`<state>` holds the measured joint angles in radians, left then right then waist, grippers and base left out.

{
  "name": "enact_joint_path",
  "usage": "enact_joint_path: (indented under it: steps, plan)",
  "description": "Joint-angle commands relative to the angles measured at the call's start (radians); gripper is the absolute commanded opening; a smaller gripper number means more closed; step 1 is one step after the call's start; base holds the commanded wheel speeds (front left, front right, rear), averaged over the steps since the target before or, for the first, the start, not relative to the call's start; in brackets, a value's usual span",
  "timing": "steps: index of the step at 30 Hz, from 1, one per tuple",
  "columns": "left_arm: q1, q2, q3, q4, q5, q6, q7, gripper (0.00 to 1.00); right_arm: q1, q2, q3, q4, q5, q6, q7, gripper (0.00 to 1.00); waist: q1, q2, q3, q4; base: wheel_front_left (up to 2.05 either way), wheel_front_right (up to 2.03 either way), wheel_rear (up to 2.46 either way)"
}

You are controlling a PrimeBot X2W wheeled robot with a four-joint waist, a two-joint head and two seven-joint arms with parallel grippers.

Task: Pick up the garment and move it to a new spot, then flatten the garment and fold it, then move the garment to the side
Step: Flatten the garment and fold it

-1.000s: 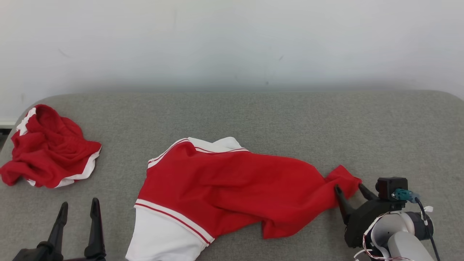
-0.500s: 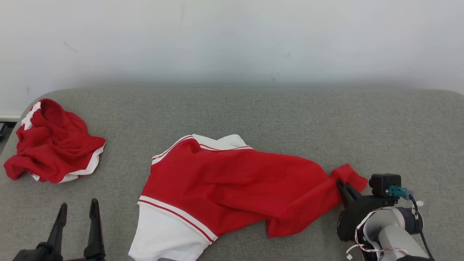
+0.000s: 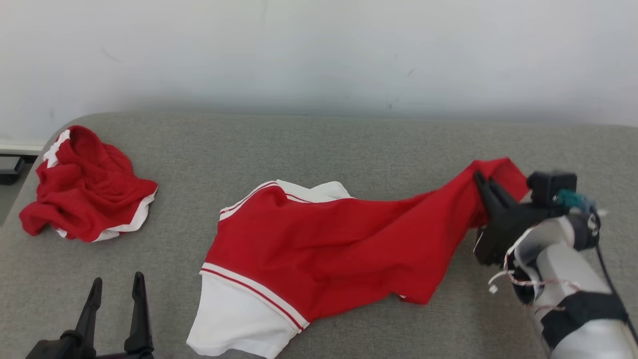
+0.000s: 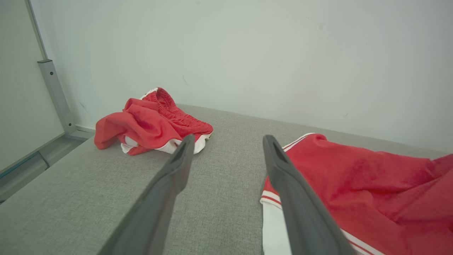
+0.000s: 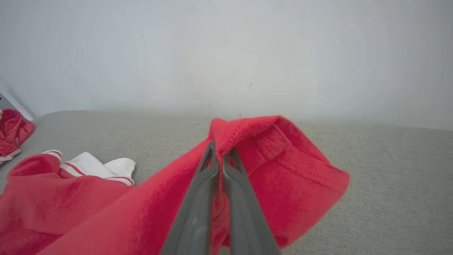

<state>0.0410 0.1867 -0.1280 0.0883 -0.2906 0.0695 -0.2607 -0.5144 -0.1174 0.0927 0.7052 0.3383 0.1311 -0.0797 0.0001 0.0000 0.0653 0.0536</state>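
Observation:
The garment (image 3: 329, 244), a red shirt with white striped sleeves, lies across the middle of the grey cushioned surface (image 3: 349, 144). Its right corner is lifted off the surface, and my right gripper (image 3: 481, 180) is shut on that corner. In the right wrist view the two fingers (image 5: 198, 209) pinch a fold of the red garment (image 5: 283, 170). My left gripper (image 3: 115, 289) stands open at the lower left, holding nothing. In the left wrist view my left gripper (image 4: 226, 145) points between the garment (image 4: 354, 184) and a crumpled red piece.
A second red and white garment (image 3: 84, 187) lies crumpled at the far left of the surface, also the red heap (image 4: 152, 122) in the left wrist view. A pale wall (image 3: 319, 55) rises behind. A metal frame post (image 4: 55, 92) stands at the left edge.
My right gripper shut on the garment's right corner, then rose and moved away from me, pulling that corner up off the surface. The head camera shifted a little. The left gripper kept still.

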Motion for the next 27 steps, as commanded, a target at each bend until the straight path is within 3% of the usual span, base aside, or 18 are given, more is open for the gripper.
enact_joint_path:
  steps: [1,4,9,18,25,26,27]
  plan:
    - [-0.014,0.000,0.001,0.006,0.004,-0.008,-0.005,1.00,-0.039,-0.021,0.008,0.018,-0.005,-0.001,0.009,0.00,-0.0001,0.0000,0.000,0.017,0.00,0.00,0.00]
    - [-0.020,-0.004,0.001,0.012,0.007,-0.015,-0.005,1.00,-0.082,-0.030,0.025,0.049,-0.007,-0.001,0.016,0.00,-0.0001,0.0000,0.000,0.031,0.00,0.00,0.00]
    - [-0.040,-0.016,-0.007,0.030,0.019,-0.034,-0.005,1.00,-0.198,-0.041,0.068,0.204,-0.030,-0.001,0.013,0.00,-0.0001,0.0000,0.005,0.079,0.00,0.00,0.00]
    - [-0.063,-0.034,-0.022,0.060,0.040,-0.060,-0.006,1.00,-0.310,-0.008,0.094,0.409,-0.067,-0.001,-0.142,0.00,-0.0001,0.0000,0.003,0.146,0.00,0.00,0.00]
    - [-0.074,-0.043,-0.029,0.074,0.052,-0.073,-0.006,1.00,-0.352,0.028,0.128,0.495,-0.088,-0.001,-0.179,0.00,-0.0001,0.0000,0.003,0.170,0.00,0.00,0.00]
    - [-0.077,-0.042,-0.028,0.077,0.052,-0.077,-0.006,1.00,-0.356,0.032,0.133,0.499,-0.090,-0.001,-0.181,0.08,-0.0001,0.0000,0.003,0.171,0.00,0.00,0.00]
    - [-0.078,-0.042,-0.027,0.079,0.052,-0.080,-0.006,1.00,-0.359,0.036,0.138,0.503,-0.090,-0.001,-0.183,0.10,-0.0001,0.0000,0.004,0.171,0.00,0.00,0.00]
